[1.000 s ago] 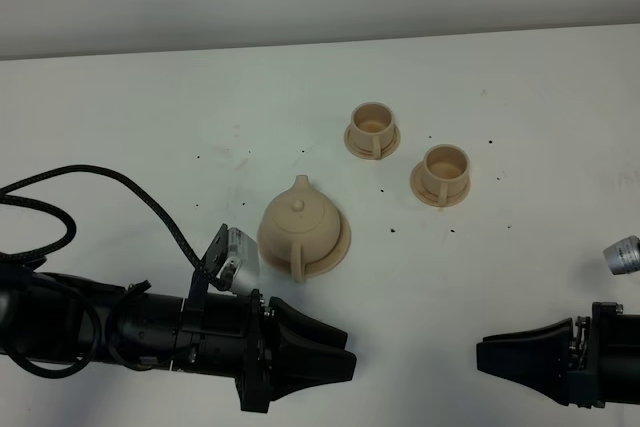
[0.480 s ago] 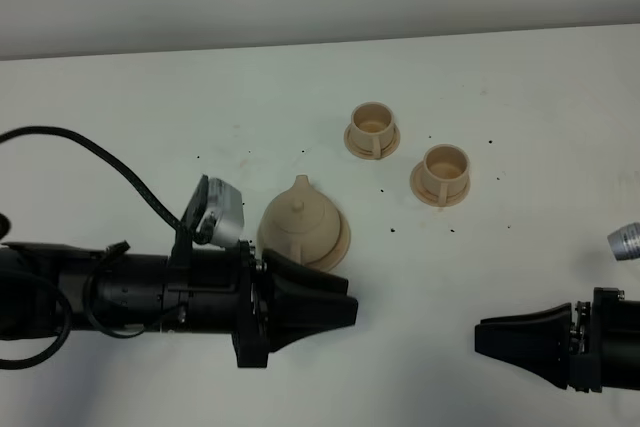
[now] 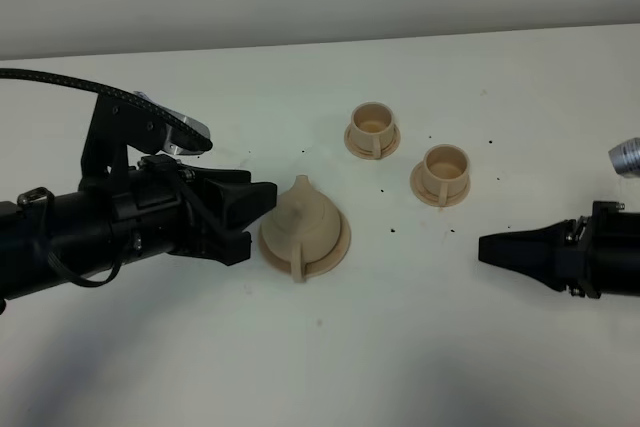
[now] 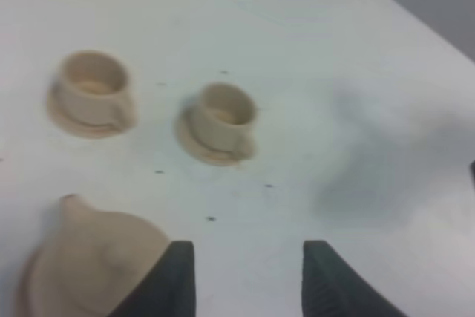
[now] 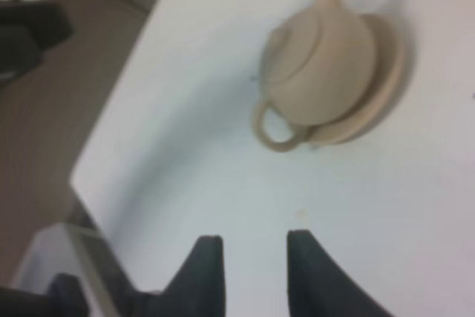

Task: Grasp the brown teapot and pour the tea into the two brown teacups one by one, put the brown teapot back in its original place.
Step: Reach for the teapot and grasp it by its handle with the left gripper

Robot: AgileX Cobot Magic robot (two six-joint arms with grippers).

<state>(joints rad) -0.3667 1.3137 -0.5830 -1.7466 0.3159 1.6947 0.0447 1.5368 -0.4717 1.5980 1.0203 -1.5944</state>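
Brown teapot (image 3: 303, 232): upright on its saucer (image 3: 343, 239), not yet lifted
Left gripper (image 3: 262, 219): just beside the pot, fingers partly apart, holding nothing
Right gripper (image 3: 484, 245): well off on the other side, fingers slightly apart, empty
Cups: far teacup (image 3: 372, 130) and near teacup (image 3: 442, 174) stand beyond the spout, untouched
Done: nothing, by the look of it
Left: grasp, both pours, return to saucer

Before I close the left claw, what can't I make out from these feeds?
- Left wrist view: the squat beige-tan teapot is blurred and cut off by the frame edge; its loop handle is out of sight there.
- Whether the left claw touches it: unclear in every view.
- Liquid inside the two small beige cups: too small, blurred.
- Exterior high view: a silver cylindrical object is cut by the right edge.
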